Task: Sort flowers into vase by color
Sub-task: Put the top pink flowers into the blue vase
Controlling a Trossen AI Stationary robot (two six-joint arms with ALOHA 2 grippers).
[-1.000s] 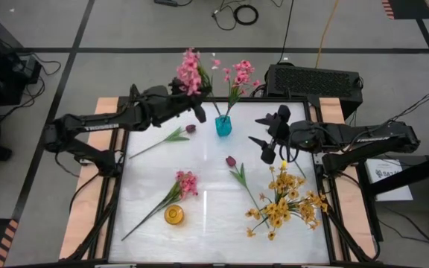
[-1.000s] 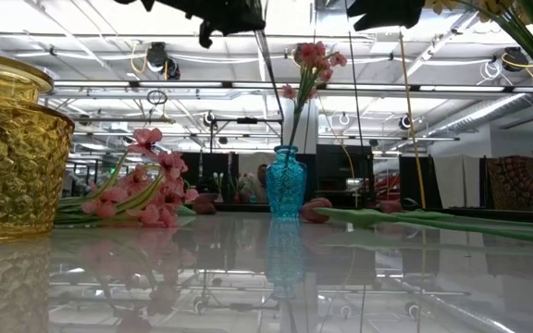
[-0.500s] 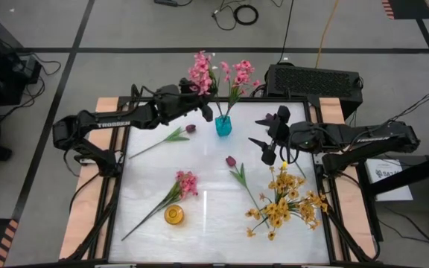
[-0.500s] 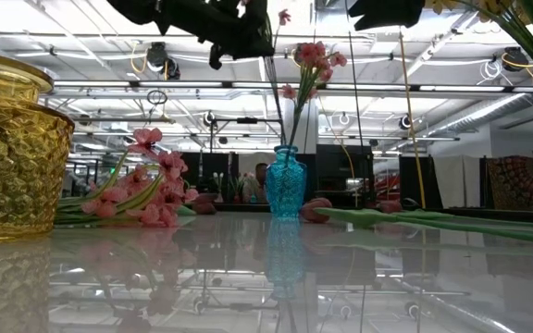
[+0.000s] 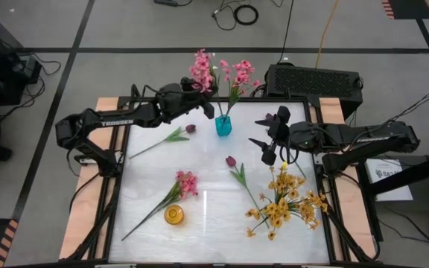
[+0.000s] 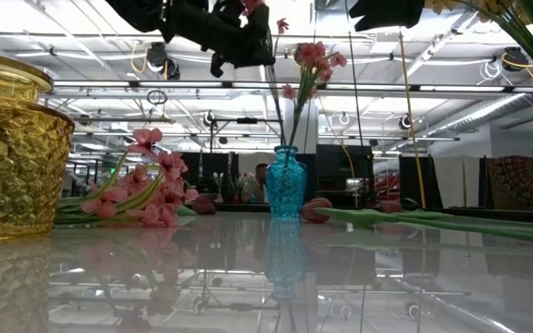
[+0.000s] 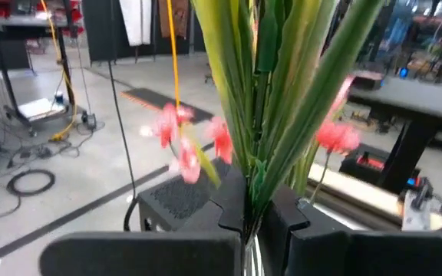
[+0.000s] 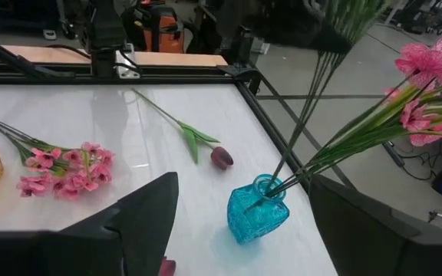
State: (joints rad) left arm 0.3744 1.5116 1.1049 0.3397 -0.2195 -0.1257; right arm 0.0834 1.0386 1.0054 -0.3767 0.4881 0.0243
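Pink sprays (image 5: 233, 74) in blue vase (image 5: 223, 126), yellow vase (image 5: 173, 215) bare

place: robotics lab/workshop | evidence: ceiling trusses (image 6: 248, 90); floor cables (image 5: 237, 13); taped floor lines (image 5: 199, 50); other workbenches (image 7: 413, 96)

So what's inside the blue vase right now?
The blue vase holds green stems of pink flowers; the left pincer grips a second pink spray there. The glass hides the stem ends.

Pink flowers (image 5: 202, 68), turquoise vase (image 5: 223, 125), amber faceted vase (image 5: 173, 215), yellow flowers (image 5: 285, 199).
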